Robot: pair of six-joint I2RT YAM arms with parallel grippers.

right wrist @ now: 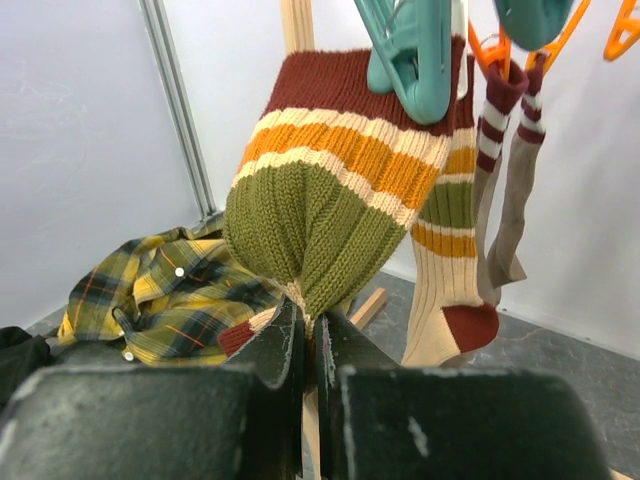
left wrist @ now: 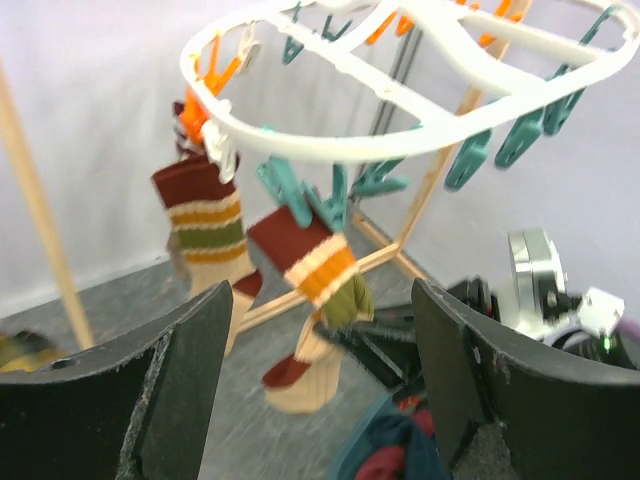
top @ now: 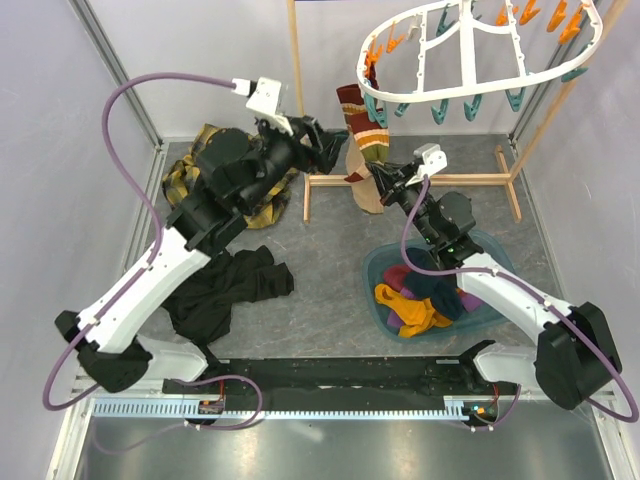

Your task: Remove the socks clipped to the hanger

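Bright even light, left-wrist view blurred

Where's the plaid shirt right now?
In the top view, the plaid shirt lies far left, partly under the left arm, left of the wooden stand.

Right in front of you, the sock (right wrist: 320, 200): maroon top, cream and orange bands, olive green ribbing below. Beside it you see the second sock (right wrist: 440, 290), cream with olive and orange stripes and a maroon toe. The thin sock (right wrist: 515, 200) is grey-brown, its cuff banded maroon and white. Your hanger (top: 450, 95) is white, with a teal clip (right wrist: 410, 50) and orange clips (top: 378, 52). Shirt (right wrist: 170, 290): yellow and dark green plaid, thin red lines. Garment (top: 225, 285) black, basin (top: 373, 280) teal, counter (top: 330, 230) speckled grey.
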